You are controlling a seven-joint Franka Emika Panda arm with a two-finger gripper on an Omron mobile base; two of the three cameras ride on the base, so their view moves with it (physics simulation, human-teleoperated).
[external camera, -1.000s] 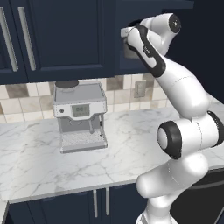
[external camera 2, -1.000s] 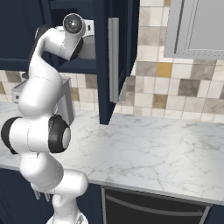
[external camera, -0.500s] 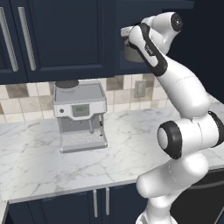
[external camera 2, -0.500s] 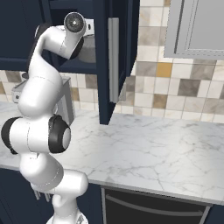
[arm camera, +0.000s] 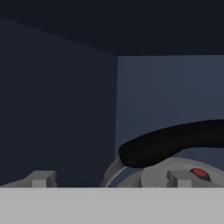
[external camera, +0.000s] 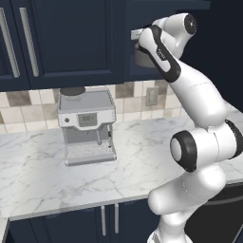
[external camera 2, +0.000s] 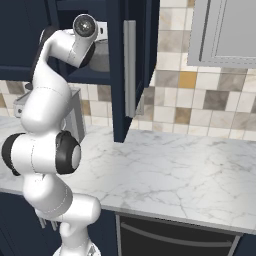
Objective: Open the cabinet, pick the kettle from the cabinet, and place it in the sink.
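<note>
Fingers [arm camera: 107, 179]: mine, spread to their widest, grasping nothing; two small grey tips at the near edge of the hand view, one well left of the kettle, the other in front of its lid.

Item, kettle [arm camera: 175, 170]: grey metal, flat lid with a small red mark, black arched handle [arm camera: 175, 142] sweeping across just beyond my tips. It sits on the cabinet floor, close to the front edge. I hold the tips wide and level with the handle, I judge, so they can straddle it before closing.

Item, cabinet [external camera 2: 117, 60]: dark navy, door swung out toward the room with its long silver bar handle [external camera 2: 129, 67] facing the right base view. Open already, so that step looks done. My wrist reaches inside, and the kettle's grey side shows past it.

Item, worktop [external camera: 42, 175]: white marble, below the cabinet.

Item, coffee machine [external camera: 87, 126]: boxy silver, standing on the worktop to the left of my arm, well apart from the reach.

Outstanding: closing on the handle, lifting out, carrying to the sink.
</note>
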